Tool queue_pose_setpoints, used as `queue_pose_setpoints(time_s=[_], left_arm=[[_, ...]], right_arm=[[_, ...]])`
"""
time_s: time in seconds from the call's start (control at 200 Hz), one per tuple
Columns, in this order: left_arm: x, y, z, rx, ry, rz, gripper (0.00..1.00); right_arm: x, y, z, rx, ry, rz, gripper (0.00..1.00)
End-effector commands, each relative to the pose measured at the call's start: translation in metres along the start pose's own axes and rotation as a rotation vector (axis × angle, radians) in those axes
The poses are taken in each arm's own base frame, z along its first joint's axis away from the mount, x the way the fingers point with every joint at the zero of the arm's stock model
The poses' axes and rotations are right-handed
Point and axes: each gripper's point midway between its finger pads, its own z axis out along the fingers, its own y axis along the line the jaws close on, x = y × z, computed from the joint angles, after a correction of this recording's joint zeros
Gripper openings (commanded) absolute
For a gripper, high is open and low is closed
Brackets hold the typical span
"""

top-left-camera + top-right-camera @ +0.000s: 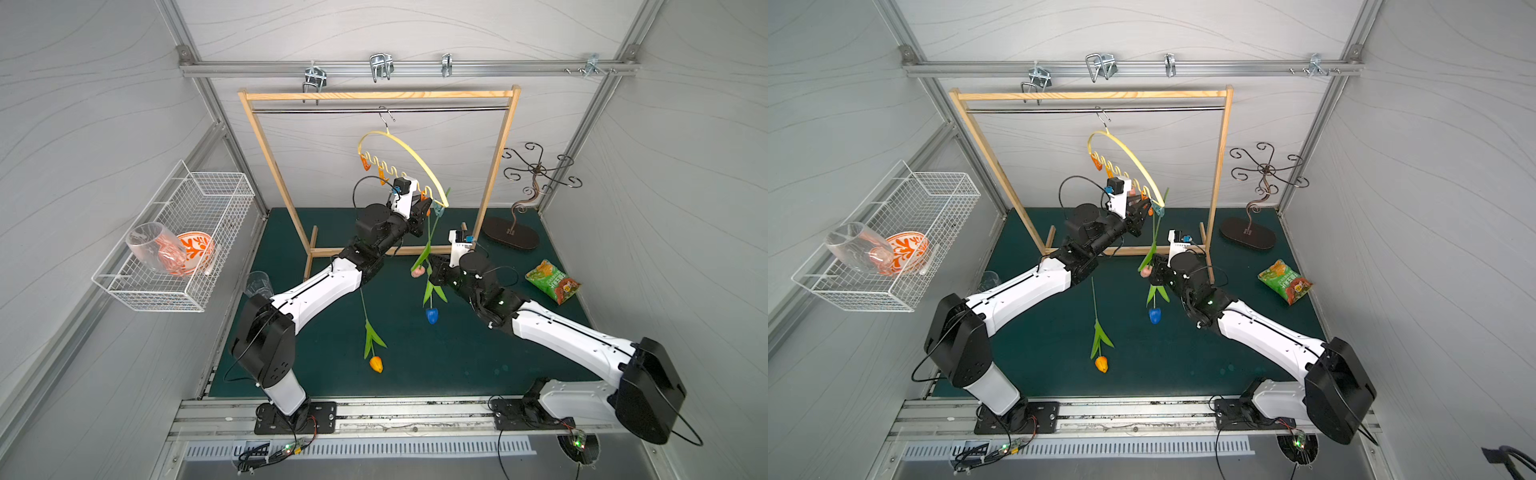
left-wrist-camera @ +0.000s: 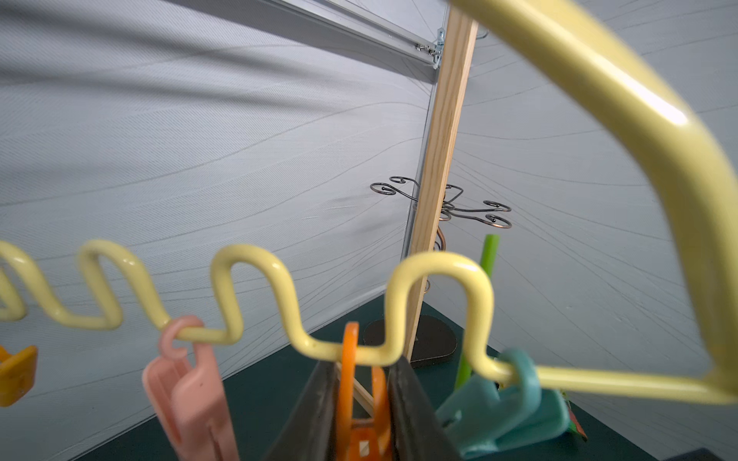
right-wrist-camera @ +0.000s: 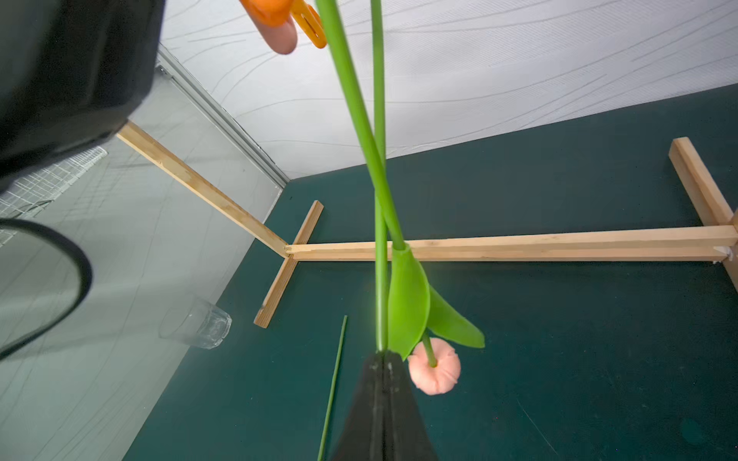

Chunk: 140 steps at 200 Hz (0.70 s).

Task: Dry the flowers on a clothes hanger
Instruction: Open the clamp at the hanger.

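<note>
hanger (image 2: pixel 639 103) pale yel, wavy bar | L claw (image 2: pixel 363 371) pinching orange pin (image 2: pixel 347 383) | R claw (image 3: pixel 383 359) clamped on blue tulip (image 1: pixel 432 316) stem

The left arm (image 1: pixel 316 291) and right arm (image 1: pixel 569 332) match: white shells on the long links, bulky black housings at the joints. Each stands on a black base plate (image 1: pixel 295 417) with small bright screws, just off the bench's (image 1: pixel 457 365) front edge. Thin black cables loop along both. A green light (image 1: pixel 501 302) glows on the right arm. White wrist modules carry blue connectors (image 1: pixel 397 190). Each end effector (image 3: pixel 383 355) has black, tapering fingers (image 3: pixel 367 411).
</note>
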Motion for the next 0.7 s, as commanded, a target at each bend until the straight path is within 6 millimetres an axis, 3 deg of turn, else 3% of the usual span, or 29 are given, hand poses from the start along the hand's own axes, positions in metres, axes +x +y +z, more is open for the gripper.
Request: queue_pose_setpoints(time_s=[0.0,0.695], left_arm=[[-0.03,-0.002,-0.007,-0.009,-0.071,-0.041,0.25],[-0.028,0.004,-0.01,-0.046,-0.051,-0.075,0.24]], right_arm=[[-0.021,0.015,-0.003,-0.091,-0.099,0.056,0.0],[-0.029,0.042,0.002,-0.209,-0.129,0.079,0.0]])
